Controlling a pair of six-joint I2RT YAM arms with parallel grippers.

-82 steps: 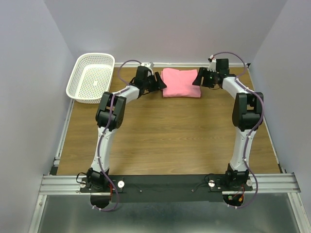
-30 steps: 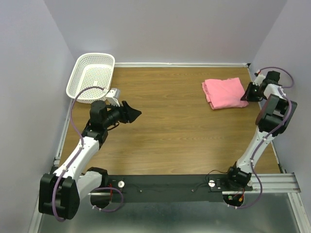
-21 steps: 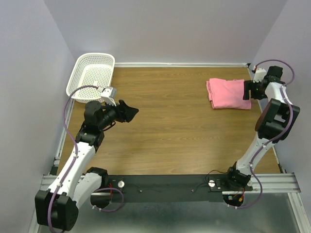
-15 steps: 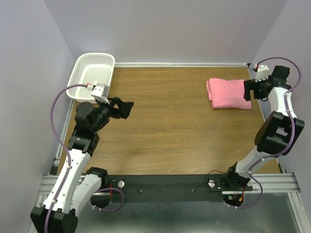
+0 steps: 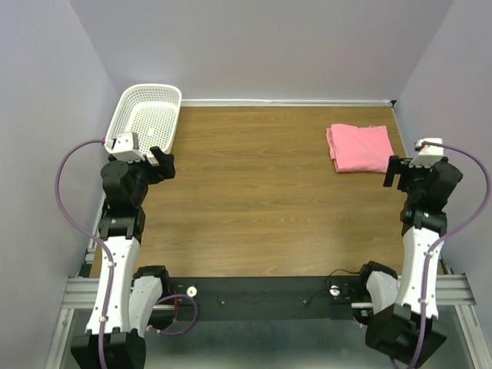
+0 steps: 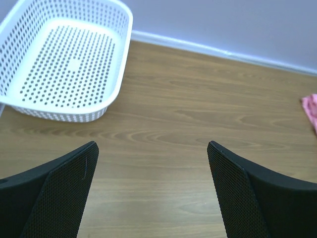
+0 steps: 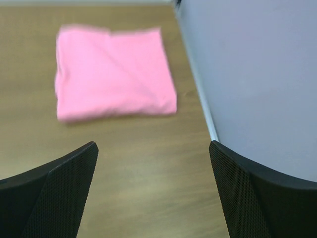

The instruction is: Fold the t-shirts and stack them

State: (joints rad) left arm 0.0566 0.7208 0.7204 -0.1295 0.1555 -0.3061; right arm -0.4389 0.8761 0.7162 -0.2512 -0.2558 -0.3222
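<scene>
On the bench (image 5: pixel 261 200), far right, the folded t-shirt (image 5: pixel 359 148) is lying while my left pincer (image 6: pixel 151 145) and right pincer (image 7: pixel 153 144) are hovering released, risking unfolding it with a careless sweep.

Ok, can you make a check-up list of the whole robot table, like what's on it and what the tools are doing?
Surface: wooden table, no spills seen.
Job's things: one pink t-shirt, folded, flat at the far right near the wall.
Clutter: white basket, empty, far left corner.
Tools: left tool open, holding nothing, facing the basket; right tool open, holding nothing, facing the t-shirt.
Cables: purple cable loops beside each arm, off the table's things.
Surroundings: pale purple walls on three sides; nothing else seen.
</scene>
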